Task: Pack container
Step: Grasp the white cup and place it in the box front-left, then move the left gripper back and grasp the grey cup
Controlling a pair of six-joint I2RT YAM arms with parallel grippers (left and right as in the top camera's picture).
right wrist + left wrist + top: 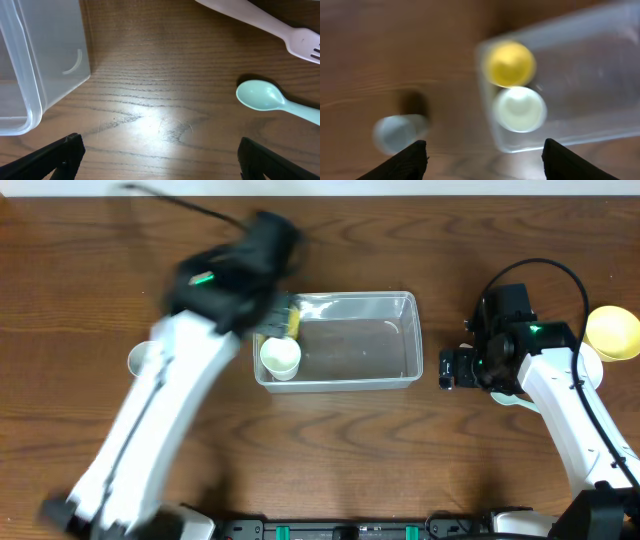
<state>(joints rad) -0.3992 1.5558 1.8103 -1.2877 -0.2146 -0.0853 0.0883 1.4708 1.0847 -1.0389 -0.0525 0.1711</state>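
Note:
The clear container (370,352) stands at the table's middle. A yellow cup (292,320) and a white cup (280,358) stand in its left end. They also show in the blurred left wrist view, the yellow cup (510,63) beside the white cup (519,109) inside the container (585,75). My left gripper (272,318) is above the container's left end, open and empty (484,160). My right gripper (452,368) is just right of the container, open and empty (160,160) over bare wood. The container's corner (40,60) is at its left.
A pale cup (140,358) stands on the table left of the container, also in the left wrist view (397,132). A mint spoon (262,96) and a pink fork (270,22) lie near the right gripper. A yellow bowl (612,330) sits at the far right.

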